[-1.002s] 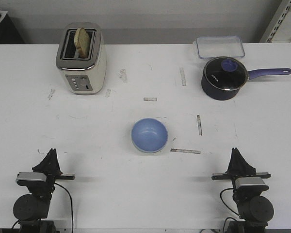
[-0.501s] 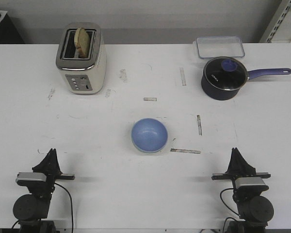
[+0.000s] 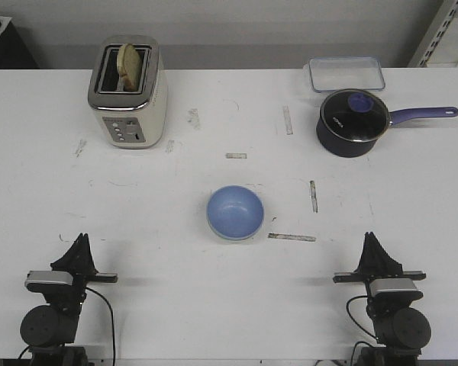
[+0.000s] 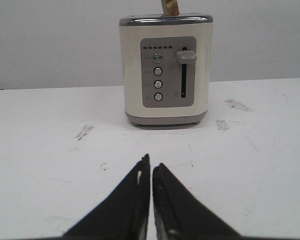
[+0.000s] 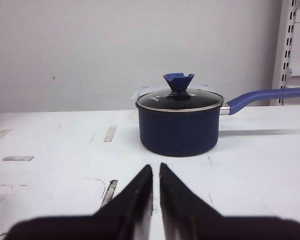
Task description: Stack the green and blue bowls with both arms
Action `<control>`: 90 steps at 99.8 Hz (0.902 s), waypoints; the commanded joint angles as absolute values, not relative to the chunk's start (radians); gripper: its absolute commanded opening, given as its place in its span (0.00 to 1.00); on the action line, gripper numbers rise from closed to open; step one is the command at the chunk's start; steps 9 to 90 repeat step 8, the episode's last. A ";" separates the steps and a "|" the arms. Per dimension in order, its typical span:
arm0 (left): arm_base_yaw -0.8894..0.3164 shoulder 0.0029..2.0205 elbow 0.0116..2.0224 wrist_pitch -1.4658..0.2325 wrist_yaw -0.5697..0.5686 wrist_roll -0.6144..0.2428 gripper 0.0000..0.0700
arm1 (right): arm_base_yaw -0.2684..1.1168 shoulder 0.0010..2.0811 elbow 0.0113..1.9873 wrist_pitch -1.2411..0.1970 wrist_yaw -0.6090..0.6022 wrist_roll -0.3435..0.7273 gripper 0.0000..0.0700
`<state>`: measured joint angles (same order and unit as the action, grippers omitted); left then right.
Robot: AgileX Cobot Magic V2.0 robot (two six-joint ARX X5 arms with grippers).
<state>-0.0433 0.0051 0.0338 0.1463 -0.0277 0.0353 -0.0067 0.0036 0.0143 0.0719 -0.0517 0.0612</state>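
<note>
The blue bowl (image 3: 235, 213) sat mid-tabletop (image 3: 137, 206), well ahead of and between both pincers. Left pincer (image 3: 81, 242) and right pincer (image 3: 370, 240) were together, empty.

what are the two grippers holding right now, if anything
Nothing. The left gripper and right gripper are both shut on empty air, well short of the blue bowl.

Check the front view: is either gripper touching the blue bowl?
No, the blue bowl sits alone mid-table, with the left gripper and right gripper well apart from it.
</note>
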 commanded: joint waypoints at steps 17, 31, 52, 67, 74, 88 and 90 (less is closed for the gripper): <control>-0.043 0.003 0.012 0.159 -0.030 0.041 0.00 | -0.006 0.001 0.012 0.083 -0.052 0.078 0.02; -0.043 0.003 0.012 0.159 -0.030 0.041 0.00 | -0.006 0.001 0.012 0.083 -0.052 0.078 0.02; -0.043 0.003 0.012 0.159 -0.030 0.041 0.00 | -0.006 0.001 0.012 0.083 -0.052 0.078 0.02; -0.043 0.003 0.012 0.159 -0.030 0.041 0.00 | -0.006 0.001 0.012 0.083 -0.052 0.078 0.02; -0.043 0.003 0.012 0.159 -0.030 0.041 0.00 | -0.006 0.001 0.012 0.083 -0.052 0.078 0.02; -0.043 0.003 0.012 0.159 -0.030 0.041 0.00 | -0.006 0.001 0.012 0.083 -0.052 0.078 0.02; -0.043 0.003 0.012 0.159 -0.030 0.041 0.00 | -0.006 0.001 0.012 0.083 -0.052 0.078 0.02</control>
